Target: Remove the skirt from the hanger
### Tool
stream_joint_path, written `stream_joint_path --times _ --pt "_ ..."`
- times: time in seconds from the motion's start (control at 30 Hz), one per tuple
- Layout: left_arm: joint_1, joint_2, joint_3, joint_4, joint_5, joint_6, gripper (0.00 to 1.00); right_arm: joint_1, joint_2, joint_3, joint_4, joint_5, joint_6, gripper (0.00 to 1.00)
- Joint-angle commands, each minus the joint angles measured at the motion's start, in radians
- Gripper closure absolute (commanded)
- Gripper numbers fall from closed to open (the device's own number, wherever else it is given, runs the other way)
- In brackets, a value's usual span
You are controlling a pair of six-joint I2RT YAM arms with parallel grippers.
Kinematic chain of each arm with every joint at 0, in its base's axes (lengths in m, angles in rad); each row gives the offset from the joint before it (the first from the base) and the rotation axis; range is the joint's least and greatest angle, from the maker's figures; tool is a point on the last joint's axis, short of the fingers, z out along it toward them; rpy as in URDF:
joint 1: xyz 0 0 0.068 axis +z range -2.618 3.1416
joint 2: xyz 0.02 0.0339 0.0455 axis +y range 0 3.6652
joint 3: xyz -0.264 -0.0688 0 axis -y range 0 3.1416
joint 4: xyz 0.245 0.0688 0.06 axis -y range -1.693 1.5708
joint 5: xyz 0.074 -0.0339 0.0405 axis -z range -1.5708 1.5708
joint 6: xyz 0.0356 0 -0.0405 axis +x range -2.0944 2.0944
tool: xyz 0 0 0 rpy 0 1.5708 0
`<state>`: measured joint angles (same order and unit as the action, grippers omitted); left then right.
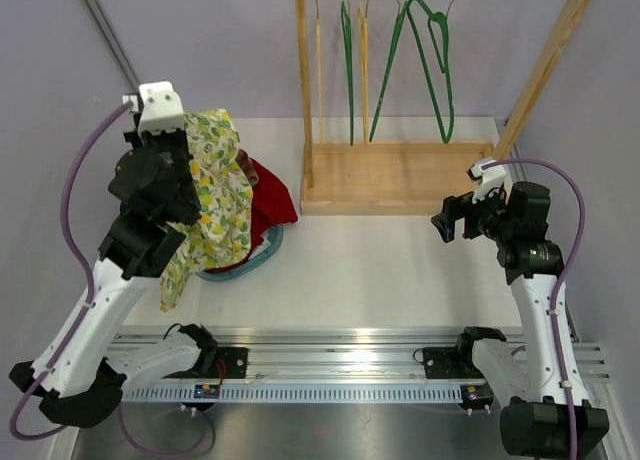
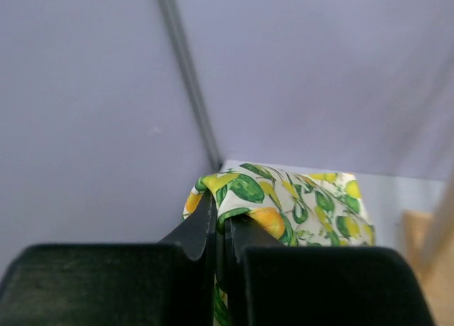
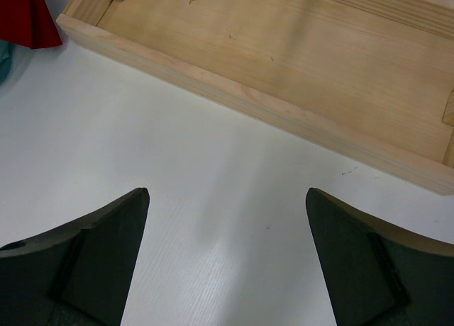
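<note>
The skirt (image 1: 215, 190), white with yellow lemons and green leaves, hangs at the left of the table from my left gripper (image 1: 185, 132). In the left wrist view the left gripper (image 2: 220, 223) is shut on a fold of the skirt (image 2: 298, 198), and cloth shows between the fingers. A green hanger (image 1: 430, 50) hangs bare on the wooden rack beside other bare green and yellow ones. No hanger is on the skirt. My right gripper (image 1: 447, 220) hovers open over bare table by the rack's base, and the right wrist view shows nothing between the right gripper's (image 3: 227, 195) fingers.
The wooden rack's base tray (image 1: 400, 175) sits at the back centre, its near wall (image 3: 234, 92) just ahead of the right gripper. A red cloth (image 1: 270, 200) lies in a teal tub under the skirt. Grey walls close off both sides.
</note>
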<state>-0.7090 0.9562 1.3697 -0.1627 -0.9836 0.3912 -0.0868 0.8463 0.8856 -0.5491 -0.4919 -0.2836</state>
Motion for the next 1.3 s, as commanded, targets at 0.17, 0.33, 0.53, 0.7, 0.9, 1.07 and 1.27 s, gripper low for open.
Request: stream_joint_path --times 0.17,0.33,0.53,0.7,0.9,1.07,1.27 --pt "0.365 0.249 0.398 -0.015 0.157 -0.173 1.00 -0.039 -0.021 -0.004 0.034 -0.014 0.021 0.00" --pt "0.419 0.345 0.517 -0.051 0.178 -0.236 1.00 -0.060 -0.029 -0.004 0.029 -0.023 0.023 0.00" --pt "0.483 0.308 0.199 -0.058 0.295 -0.386 1.00 -0.070 -0.041 -0.002 0.025 -0.034 0.020 0.00" --pt "0.511 0.329 -0.027 -0.112 0.423 -0.600 1.00 -0.076 -0.044 -0.004 0.021 -0.042 0.018 0.00" --pt "0.516 0.360 -0.291 -0.074 0.644 -0.776 1.00 -0.079 -0.047 -0.004 0.023 -0.040 0.015 0.01" --pt "0.516 0.481 -0.350 -0.075 0.756 -0.851 0.95 -0.080 -0.047 -0.002 0.020 -0.040 0.014 0.00" --pt "0.517 0.576 -0.365 -0.084 0.761 -0.876 0.88 -0.090 -0.053 -0.004 0.018 -0.040 0.014 0.01"
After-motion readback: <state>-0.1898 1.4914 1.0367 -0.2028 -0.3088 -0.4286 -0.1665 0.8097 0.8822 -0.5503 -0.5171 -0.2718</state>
